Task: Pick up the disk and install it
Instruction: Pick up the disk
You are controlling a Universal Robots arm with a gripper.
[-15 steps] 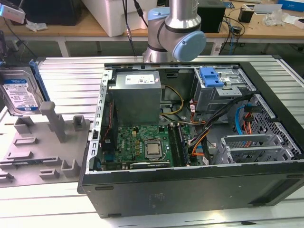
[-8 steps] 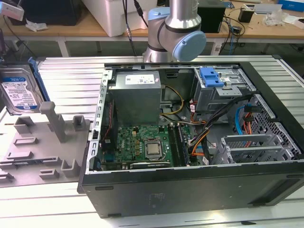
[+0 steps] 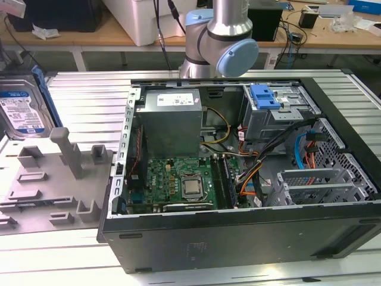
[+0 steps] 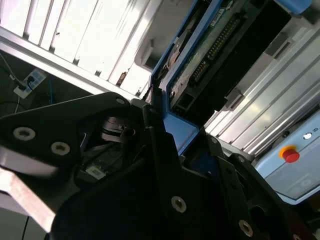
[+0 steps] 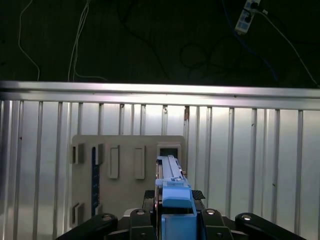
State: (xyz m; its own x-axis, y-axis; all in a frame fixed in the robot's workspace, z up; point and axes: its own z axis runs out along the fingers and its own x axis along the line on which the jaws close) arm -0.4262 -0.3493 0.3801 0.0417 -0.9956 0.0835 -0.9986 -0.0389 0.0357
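Note:
The disk, a silver drive with a white-and-blue label and a blue bracket, hangs in the air at the exterior view's far left, above the grey moulded holder tray. In the first wrist view the disk stands edge-on between the black fingers of my gripper, which is shut on it. That view looks down on the grey tray below. The second wrist view shows the disk's underside with its circuit board and blue bracket clamped in the gripper.
An open computer case lies on the ribbed aluminium table, to the exterior view's right of the tray. Inside are a grey power-supply box, a green motherboard, cables, and a silver drive cage with a blue latch. The arm's joint stands behind the case.

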